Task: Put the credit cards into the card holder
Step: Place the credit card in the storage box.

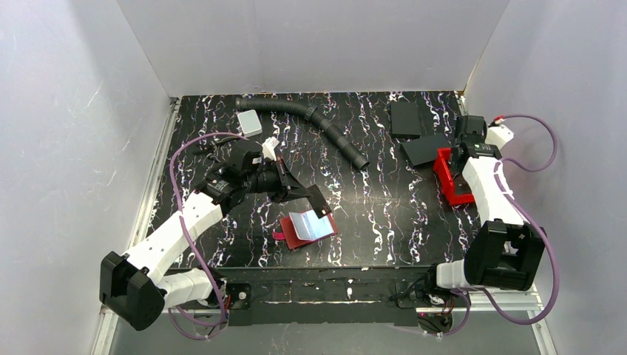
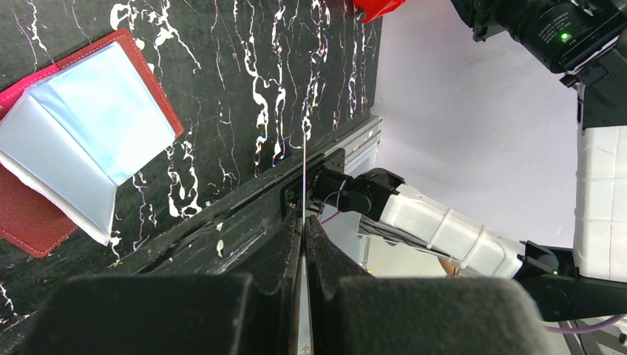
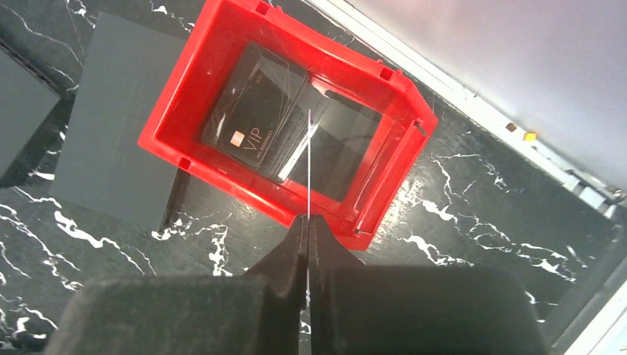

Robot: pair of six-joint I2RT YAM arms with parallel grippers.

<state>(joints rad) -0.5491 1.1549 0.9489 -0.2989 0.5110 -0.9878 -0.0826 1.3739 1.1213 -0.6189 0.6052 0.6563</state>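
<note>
Left jaws clamped on thin edge-on card (image 2: 304,177) beside open wallet (image 2: 29,222) on table (image 1: 384,207), right jaws clamped on second card (image 3: 308,163) above bin (image 3: 177,96)

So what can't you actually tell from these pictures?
How many credit cards: they overlap in the red bin.
Whether the card holder has pockets: pale sheets cover its middle in both views.
Thin pale line past the shut left tool and right tool, wrist views: edge-on, unidentifiable.
Red bin contents, top view: too small, partly under the right arm.
</note>
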